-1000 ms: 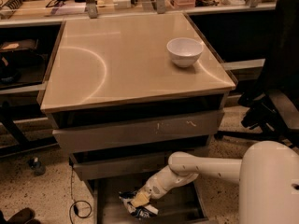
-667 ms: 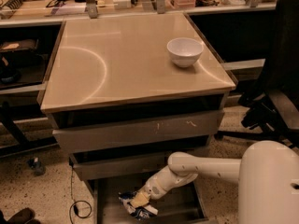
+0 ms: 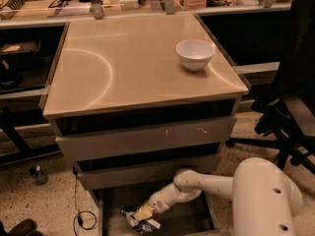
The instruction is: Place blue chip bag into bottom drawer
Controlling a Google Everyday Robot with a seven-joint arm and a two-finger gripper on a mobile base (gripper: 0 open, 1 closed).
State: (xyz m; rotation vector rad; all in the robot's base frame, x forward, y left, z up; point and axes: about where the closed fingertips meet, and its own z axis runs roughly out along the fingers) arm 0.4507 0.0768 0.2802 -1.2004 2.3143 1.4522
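Observation:
The blue chip bag (image 3: 137,219) is held crumpled inside the bottom drawer (image 3: 184,219), which is pulled out below the two scuffed upper drawers. My gripper (image 3: 145,212) is down in that drawer, right at the bag's upper right edge and holding it. The white arm reaches in from the lower right. Part of the bag is hidden by the gripper.
A white bowl (image 3: 195,54) stands on the cabinet top (image 3: 123,68) at the right rear. A black office chair (image 3: 290,107) stands to the right. A black cable (image 3: 82,215) lies on the floor left of the drawer. Cluttered benches run behind.

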